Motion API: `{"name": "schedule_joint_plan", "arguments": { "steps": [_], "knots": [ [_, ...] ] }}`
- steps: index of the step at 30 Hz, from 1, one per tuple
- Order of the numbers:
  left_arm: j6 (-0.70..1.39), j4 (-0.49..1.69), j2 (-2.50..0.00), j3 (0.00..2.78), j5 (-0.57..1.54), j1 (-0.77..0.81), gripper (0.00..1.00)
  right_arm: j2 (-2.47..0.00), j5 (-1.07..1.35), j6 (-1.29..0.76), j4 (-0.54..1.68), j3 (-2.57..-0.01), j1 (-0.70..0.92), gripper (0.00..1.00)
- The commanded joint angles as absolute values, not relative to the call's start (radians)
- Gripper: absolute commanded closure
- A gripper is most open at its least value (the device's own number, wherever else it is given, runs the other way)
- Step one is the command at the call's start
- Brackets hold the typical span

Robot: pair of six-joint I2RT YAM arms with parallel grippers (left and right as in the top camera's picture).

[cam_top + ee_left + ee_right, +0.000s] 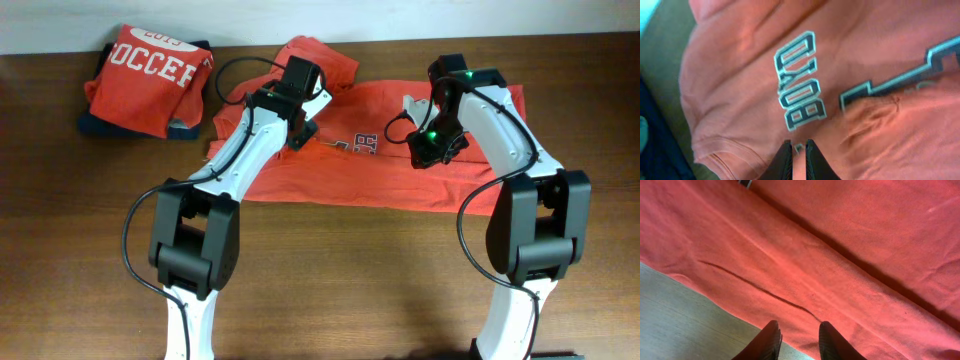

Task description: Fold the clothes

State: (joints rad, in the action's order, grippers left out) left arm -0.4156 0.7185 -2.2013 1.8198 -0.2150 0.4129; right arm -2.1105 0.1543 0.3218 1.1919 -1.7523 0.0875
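Lying partly folded, creased orange-red T-shirt (350,180), left jaws nearly shut, right jaws parted above it

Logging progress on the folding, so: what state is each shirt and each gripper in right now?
Left shirt: folded, on a dark cloth.
Middle shirt: partly folded, rumpled at its upper left.
Left gripper: almost shut, low over the middle shirt's lettering.
Right gripper: open, over the middle shirt near its edge.
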Motion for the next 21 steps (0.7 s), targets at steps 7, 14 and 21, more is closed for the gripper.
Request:
{"name": "schedule_joint_plan", "arguments": {
  "steps": [7,14,21],
  "knots": [
    [-0.42,0.655,-2.212,1.834,-0.225,0.41,0.88,-2.116,0.191,0.321,1.196,-1.765,0.083,0.69],
    [-0.109,0.727,-2.198,1.908,-0.223,0.392,1.0,-2.116,0.372,0.468,1.153,-1.765,0.105,0.96],
    [0.023,0.902,-2.196,2.036,0.112,0.282,0.99,-2.117,0.371,0.494,1.035,-1.765,0.172,0.96]
  ]
}}
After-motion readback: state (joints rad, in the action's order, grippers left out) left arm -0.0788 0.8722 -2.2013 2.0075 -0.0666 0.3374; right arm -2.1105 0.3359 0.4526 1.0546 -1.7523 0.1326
